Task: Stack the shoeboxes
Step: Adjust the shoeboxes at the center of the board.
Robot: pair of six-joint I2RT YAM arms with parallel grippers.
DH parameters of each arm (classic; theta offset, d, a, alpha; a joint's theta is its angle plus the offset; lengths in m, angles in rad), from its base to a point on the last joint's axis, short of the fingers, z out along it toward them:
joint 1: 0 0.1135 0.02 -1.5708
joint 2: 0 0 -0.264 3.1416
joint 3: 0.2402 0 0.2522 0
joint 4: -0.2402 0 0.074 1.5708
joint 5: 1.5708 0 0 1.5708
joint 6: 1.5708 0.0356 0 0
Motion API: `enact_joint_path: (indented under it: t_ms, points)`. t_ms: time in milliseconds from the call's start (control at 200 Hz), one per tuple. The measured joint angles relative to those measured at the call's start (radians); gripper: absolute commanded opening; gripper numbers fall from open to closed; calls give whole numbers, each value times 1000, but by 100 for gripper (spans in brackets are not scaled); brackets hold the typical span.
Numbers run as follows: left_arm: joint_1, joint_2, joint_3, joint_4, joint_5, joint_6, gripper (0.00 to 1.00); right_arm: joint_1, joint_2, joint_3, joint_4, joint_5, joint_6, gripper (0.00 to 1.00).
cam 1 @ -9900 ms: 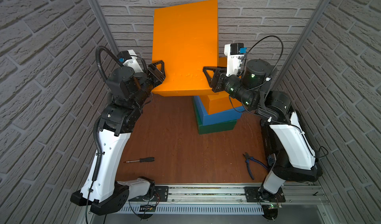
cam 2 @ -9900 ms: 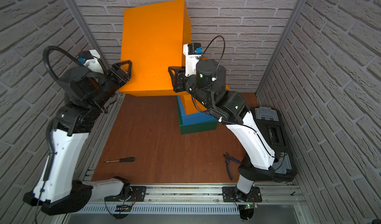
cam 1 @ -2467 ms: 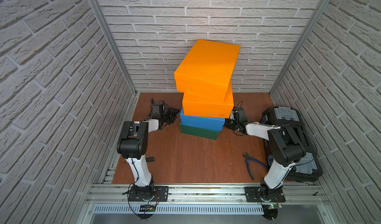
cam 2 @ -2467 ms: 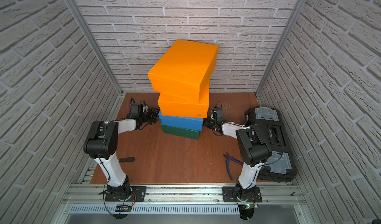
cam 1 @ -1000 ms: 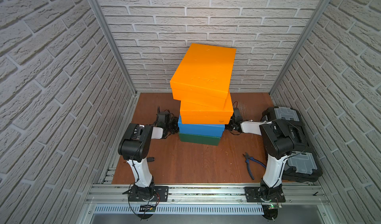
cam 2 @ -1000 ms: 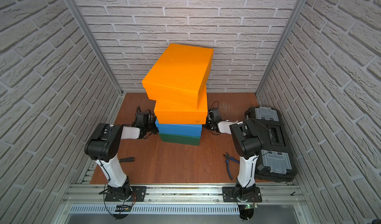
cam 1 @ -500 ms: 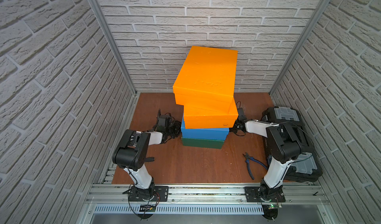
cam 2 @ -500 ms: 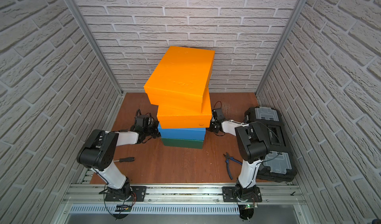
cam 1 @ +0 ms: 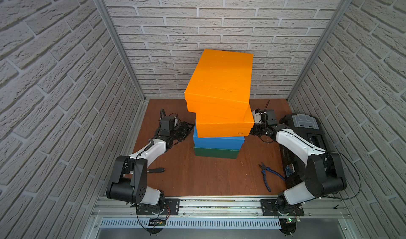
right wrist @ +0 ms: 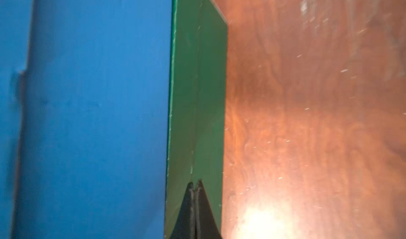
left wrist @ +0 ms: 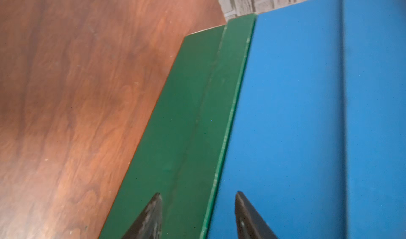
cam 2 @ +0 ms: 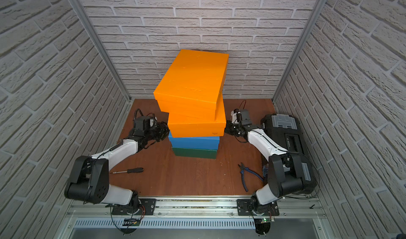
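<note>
Right now all four shoeboxes (cam 2: 194, 142) stand in one pile toward the back of the desk (cam 1: 197, 178): the dark green box (cam 1: 216, 153) at the bottom, the blue box (cam 1: 218, 141) on it, then the lower orange box (cam 1: 224, 128), and the top orange box (cam 1: 219, 79) lying twisted on that, overhanging toward the left arm's side. The left claw (left wrist: 197, 196) sits low at the pile's side, jaws partly apart and gripping nothing, one fingertip before the green wall, one before the blue. The right claw (right wrist: 195, 183) has its jaws pressed together, empty, its tip at the green box's opposite side; contact cannot be told. A screwdriver (cam 2: 129, 170) and pliers (cam 1: 267, 175) lie nearer the front.
</note>
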State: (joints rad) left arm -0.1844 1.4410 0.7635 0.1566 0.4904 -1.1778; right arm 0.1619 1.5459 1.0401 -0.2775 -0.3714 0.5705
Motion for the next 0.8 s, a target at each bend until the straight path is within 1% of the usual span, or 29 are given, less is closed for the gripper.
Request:
enact_joint_path:
  t_ms: [175, 395, 515, 680, 800]
  points:
    - [0, 6, 0, -16, 0, 4, 54, 31, 121, 42, 24, -48, 25, 3]
    - [5, 26, 0, -13, -12, 2, 54, 69, 264, 135, 49, -61, 77, 3]
    - [10, 37, 0, -11, -24, -1, 54, 69, 289, 156, 79, -58, 100, 3]
    - [9, 48, 0, 0, -27, -5, 54, 69, 289, 164, 75, -52, 87, 3]
    - [3, 66, 0, 15, -37, -17, 54, 65, 308, 222, 41, -45, 68, 3]
